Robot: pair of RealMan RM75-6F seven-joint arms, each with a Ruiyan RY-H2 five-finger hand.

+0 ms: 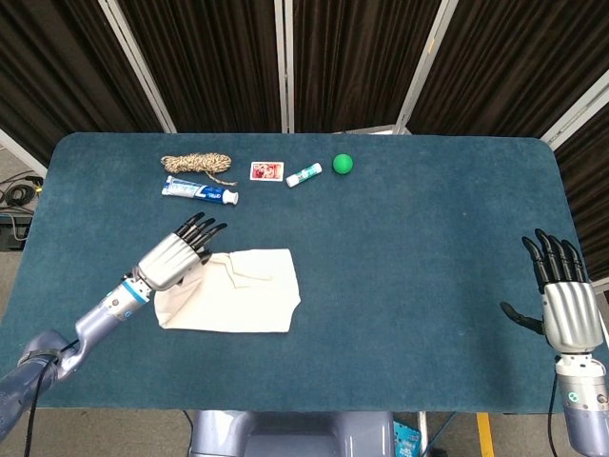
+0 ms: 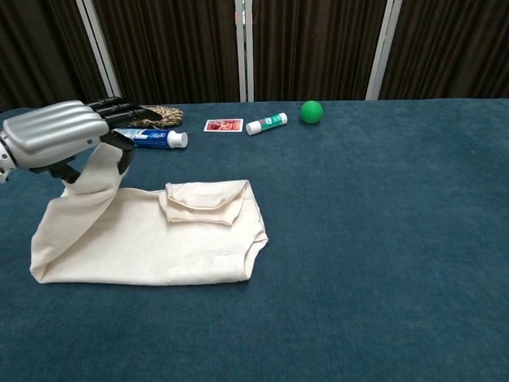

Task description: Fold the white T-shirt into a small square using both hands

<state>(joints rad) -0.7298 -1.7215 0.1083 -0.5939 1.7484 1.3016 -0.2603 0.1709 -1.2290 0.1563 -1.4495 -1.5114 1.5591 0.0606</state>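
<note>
Dark curtains hang behind a blue tabletop (image 1: 400, 248) where the left hand (image 1: 176, 259) grasps one end of the white T-shirt (image 1: 243, 303), lifting that end off the surface and carrying it over the rest of the cloth. The garment, already folded into a long band, lies flat just below and to the right of the hand, a tucked sleeve showing on top in the chest view. The right hand (image 1: 563, 307) rests well apart at the far side of the tabletop, released, fingers spread and holding nothing. Beyond the left hand's fingertips lie a toothpaste tube (image 1: 200, 191) and a coil of rope (image 1: 196, 164); farther along that back row sit a small card (image 1: 266, 171), a glue stick (image 1: 304, 174) and a green ball (image 1: 343, 164).
</note>
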